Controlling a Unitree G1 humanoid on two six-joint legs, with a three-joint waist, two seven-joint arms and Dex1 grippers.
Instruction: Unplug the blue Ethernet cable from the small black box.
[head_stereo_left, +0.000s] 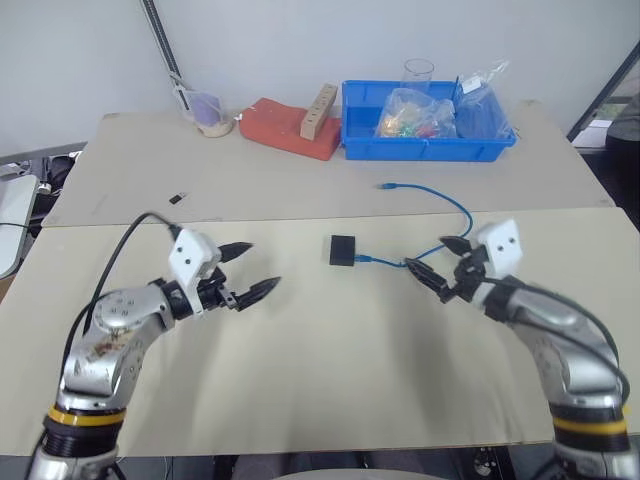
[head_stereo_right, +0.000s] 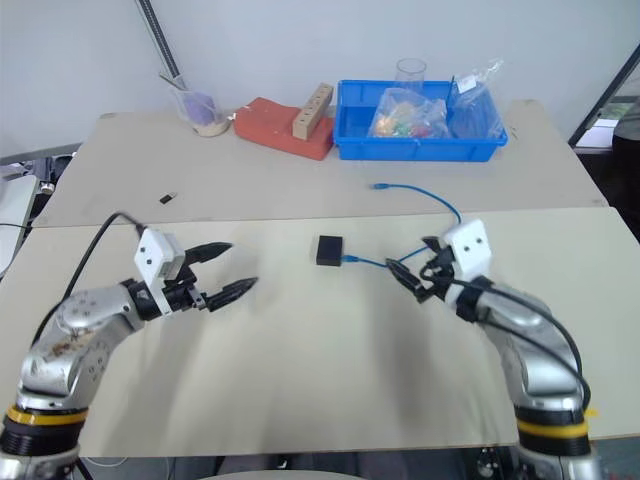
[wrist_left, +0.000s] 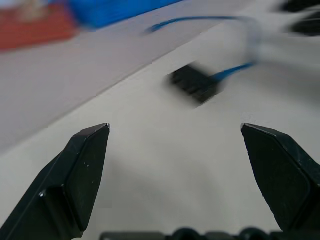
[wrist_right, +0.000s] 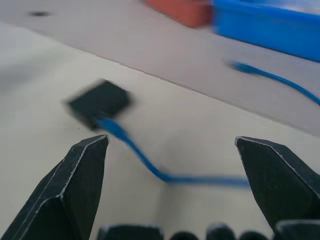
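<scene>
We see the left gripper (head_stereo_left: 250, 268) with its two black fingers spread wide, holding nothing, hovering above the table (head_stereo_left: 320, 380) at about nine o'clock from the small black box (head_stereo_left: 343, 250). The right gripper (head_stereo_left: 433, 262) is likewise spread wide and empty, at about three o'clock from the box, with the blue Ethernet cable (head_stereo_left: 455, 210) running under its fingers. The box lies flat near the middle of the table, and one end of the cable is plugged into its three o'clock side. From there the cable curves away toward one o'clock, and its free plug rests on the table just before a blue bin (head_stereo_left: 425, 148).
</scene>
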